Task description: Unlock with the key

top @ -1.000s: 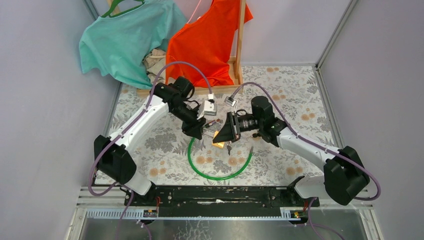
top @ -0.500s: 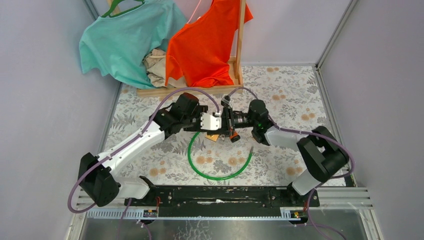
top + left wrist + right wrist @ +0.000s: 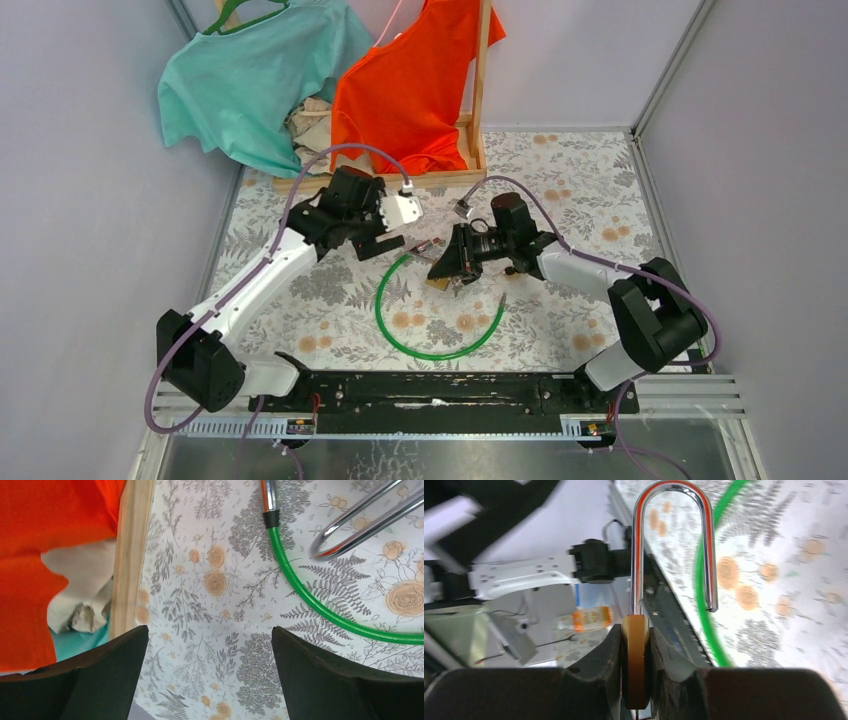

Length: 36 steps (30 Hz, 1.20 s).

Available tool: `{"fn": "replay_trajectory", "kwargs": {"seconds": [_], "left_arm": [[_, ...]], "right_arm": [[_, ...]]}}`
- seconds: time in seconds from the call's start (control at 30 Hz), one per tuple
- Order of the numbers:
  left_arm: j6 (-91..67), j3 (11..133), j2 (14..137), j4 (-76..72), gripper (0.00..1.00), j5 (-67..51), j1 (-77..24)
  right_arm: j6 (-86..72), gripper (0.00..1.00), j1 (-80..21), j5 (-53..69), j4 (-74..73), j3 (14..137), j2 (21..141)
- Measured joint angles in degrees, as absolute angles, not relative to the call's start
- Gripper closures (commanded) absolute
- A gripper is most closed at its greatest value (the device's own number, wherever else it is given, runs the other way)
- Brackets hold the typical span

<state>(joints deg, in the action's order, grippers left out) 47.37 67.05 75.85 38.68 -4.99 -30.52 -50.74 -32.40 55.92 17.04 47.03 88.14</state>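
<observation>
- Left gripper is spread wide and empty over bare floral table, with the wooden rack base edging its left.
- Green cable curves across the middle.
- Right gripper pinches the brass padlock, the shackle having one leg free.

a table under a flowered cloth. near its centre a green cable lies flat in an open loop, the gap toward 1 o'clock. at 11 to 12 o'clock a wooden rack base stands on the cloth.
</observation>
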Motion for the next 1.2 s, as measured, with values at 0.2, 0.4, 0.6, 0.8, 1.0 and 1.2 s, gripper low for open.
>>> {"fn": "replay_trajectory", "kwargs": {"seconds": [0.2, 0.4, 0.6, 0.8, 1.0, 1.2], "left_arm": [[40.01, 69.71, 75.57, 39.97, 0.00, -7.33, -23.83], [35.42, 75.81, 77.23, 40.51, 0.00, -8.80, -20.18], [32.12, 77.17, 78.48, 41.43, 0.00, -11.42, -20.18], [30.22, 78.48, 79.09, 44.21, 0.00, -13.82, -20.18], [28.82, 79.07, 79.09, 44.75, 0.00, -16.25, -20.18], [27.66, 79.07, 79.09, 45.63, 0.00, -16.97, -20.18]], "right_arm": [[-37.19, 1.00, -33.54, 48.69, 4.21, 48.93, 92.18], [-30.30, 1.00, -37.82, 43.00, -1.30, 50.61, 97.27], [-29.45, 1.00, -38.85, 42.52, -0.12, 49.58, 99.09], [-31.35, 0.96, -38.85, 43.57, 3.68, 47.83, 102.10], [-32.34, 0.00, -38.85, 44.66, 4.82, 47.64, 103.61], [-29.54, 0.01, -39.07, 40.73, -1.52, 51.81, 100.95]]}}
